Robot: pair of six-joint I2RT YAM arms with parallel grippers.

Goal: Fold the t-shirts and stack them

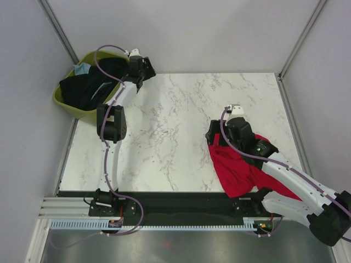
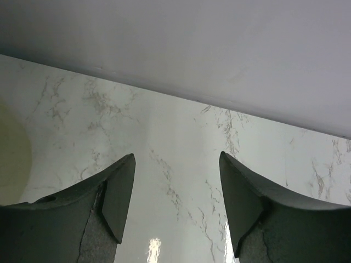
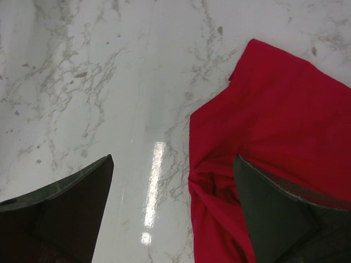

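The red t-shirt [image 1: 236, 172] looks light, limp and prone to bunching — pinch its rumpled left edge. Your right gripper [image 3: 173, 164] hangs wide open over that edge; your left gripper [image 2: 175, 186], far left, has its jaws apart and empty

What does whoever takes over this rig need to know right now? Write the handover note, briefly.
Left gripper: open, empty, above bare marble beside the basket.
Right gripper: open, holding nothing, poised over the edge of the red t-shirt.
Red t-shirt: crumpled on the right side of the table.
Black t-shirts and the light blue one: in the basket.
Done: one shirt lies out on the table; nothing is folded or stacked.
Left: flatten and fold the red one, then the rest, and stack them.
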